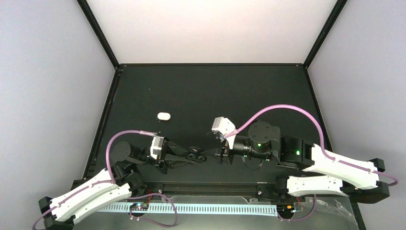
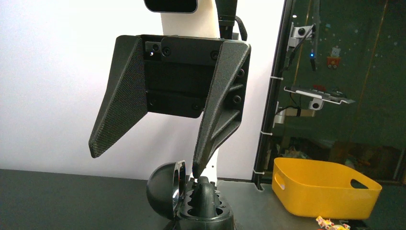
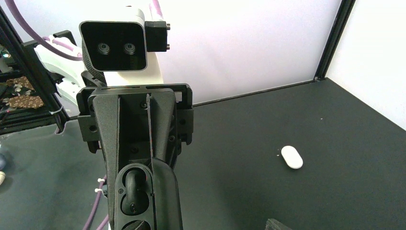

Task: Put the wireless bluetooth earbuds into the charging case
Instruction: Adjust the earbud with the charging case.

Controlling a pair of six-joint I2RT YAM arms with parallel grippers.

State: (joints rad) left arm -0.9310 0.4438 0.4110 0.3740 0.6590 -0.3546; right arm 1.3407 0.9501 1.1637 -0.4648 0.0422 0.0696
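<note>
Black oval plastic charging case (image 2: pixel 163 189), lid up, is squeezed by the left gripper (image 1: pixel 205 155); right gripper (image 2: pixel 146 162) stands wide open.

Black charging case (image 2: pixel 163 191) cut off at bottom edge, white case (image 1: pixel 163 116) too small for detail

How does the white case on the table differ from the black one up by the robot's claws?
The white charging case is shut and lies alone on the table; the black charging case is hinged open, held up in the left gripper. Both are small and rounded.
</note>
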